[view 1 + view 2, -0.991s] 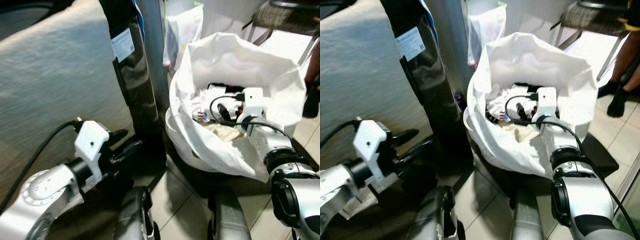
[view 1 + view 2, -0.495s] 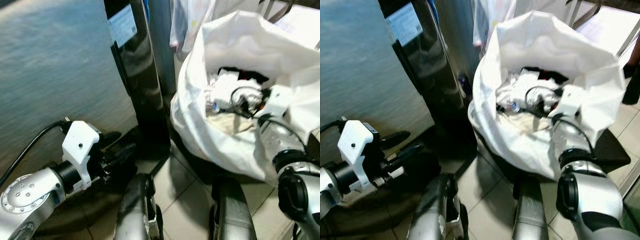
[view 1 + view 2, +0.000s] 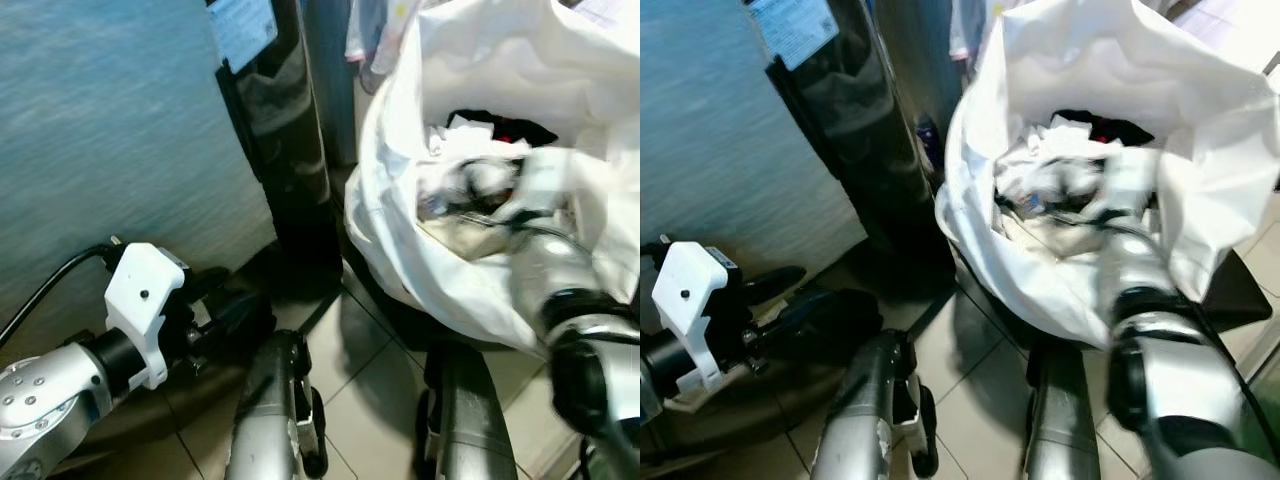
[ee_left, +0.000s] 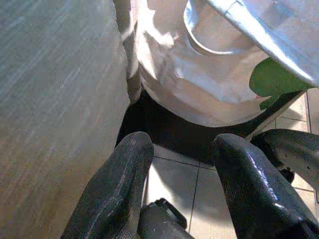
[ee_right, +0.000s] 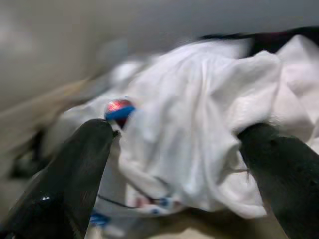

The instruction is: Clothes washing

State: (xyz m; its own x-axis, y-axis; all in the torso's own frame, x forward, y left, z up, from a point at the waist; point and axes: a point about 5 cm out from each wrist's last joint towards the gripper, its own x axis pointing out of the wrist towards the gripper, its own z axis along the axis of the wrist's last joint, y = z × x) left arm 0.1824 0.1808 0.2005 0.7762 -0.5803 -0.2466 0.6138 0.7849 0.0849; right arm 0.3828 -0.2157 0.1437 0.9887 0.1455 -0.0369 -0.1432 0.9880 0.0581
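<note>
Reaching into the open mouth of the white laundry bag (image 3: 400, 230), the right gripper (image 5: 174, 144) has its jaws spread wide on either side of a crumpled white garment (image 5: 199, 124), one black finger (image 5: 70, 169) close to a small red-and-blue spot on the cloth, the other finger beyond the bundle's far fold. Nothing is pinched yet. A second ago the wrist was already down in the bag among the clothes, and it is now moving fast, so the head views now smear it into a blur against the pile (image 3: 1060, 180). I judge this to be the approach to a first grasp, with the washing itself not begun.

The camera has also tipped forward and closer over that second: the bag has grown in the picture, which is the robot bending, not the bag moving. Dark and pale clothes lie deeper in the bag behind the white one.

The left gripper (image 4: 179, 164) hangs low over the tiled floor (image 3: 370, 370), jaws apart and empty, beside a tall black appliance (image 3: 280, 150) that stands just left of the bag.
</note>
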